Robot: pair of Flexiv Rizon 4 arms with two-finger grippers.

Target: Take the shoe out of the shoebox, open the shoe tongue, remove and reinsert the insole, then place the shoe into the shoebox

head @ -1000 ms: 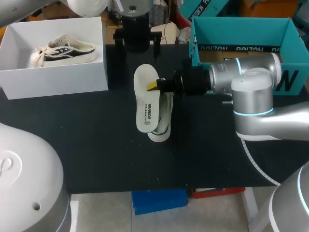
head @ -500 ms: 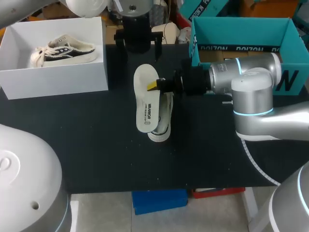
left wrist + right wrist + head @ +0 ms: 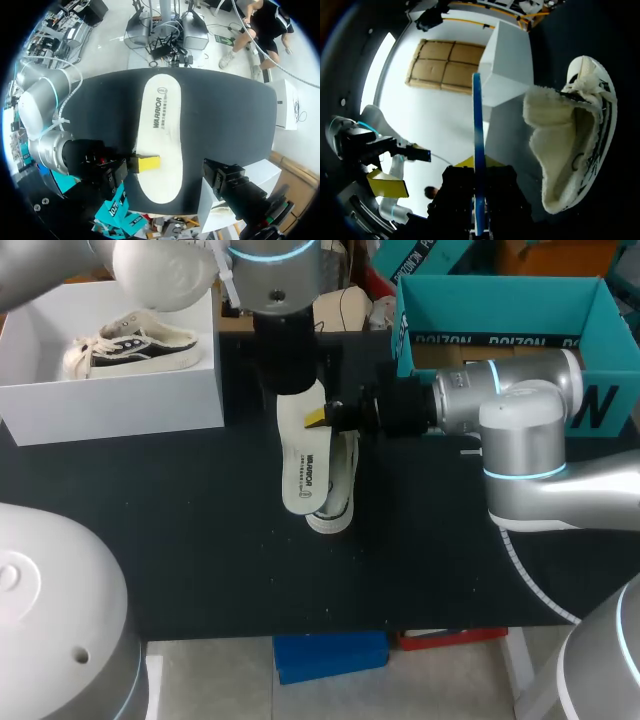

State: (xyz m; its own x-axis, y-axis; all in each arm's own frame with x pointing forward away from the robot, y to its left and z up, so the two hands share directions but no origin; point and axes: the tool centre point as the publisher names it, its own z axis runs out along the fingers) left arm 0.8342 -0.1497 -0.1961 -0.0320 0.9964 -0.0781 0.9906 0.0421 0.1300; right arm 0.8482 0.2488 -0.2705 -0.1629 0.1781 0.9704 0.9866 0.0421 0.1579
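Overhead, right hand [image 3: 322, 418]: pinched shut on one long edge of the insole [image 3: 304, 465], which it holds off the bench [image 3: 200, 540].
Overhead, insole: its long axis runs crosswise to the right hand's fingers. One end sits under the left arm [image 3: 275, 300] and the other reaches over the shoe [image 3: 338, 502].
Overhead, shoe: it is on the bench directly under the held insole, just below the right hand, with its long axis roughly parallel to the insole's.
Overhead, shoebox [image 3: 110, 405]: white, and well beyond the right hand's fingertips.

Left wrist, left hand [image 3: 162, 185]: spread wide and holding nothing. Both fingers show, one on either side of the insole, not touching it.
Left wrist, insole: it is straight ahead of the left hand with its flat face toward it. The width lies between the fingers, so they would close across it.

Right wrist, insole: seen edge-on as a thin line clamped between the right hand's fingers.
Right wrist, shoe: it lies beside the right hand, apart from the insole, with its fleecy opening turned toward it.

Judgement, nearer hand: the left hand is nearer the insole's free end, while the right already has a grip on it.
Judgement, deciding relation: the insole is over the shoe and aligned lengthwise with it, so reinsertion looks to depend on tipping one end down into the opening.
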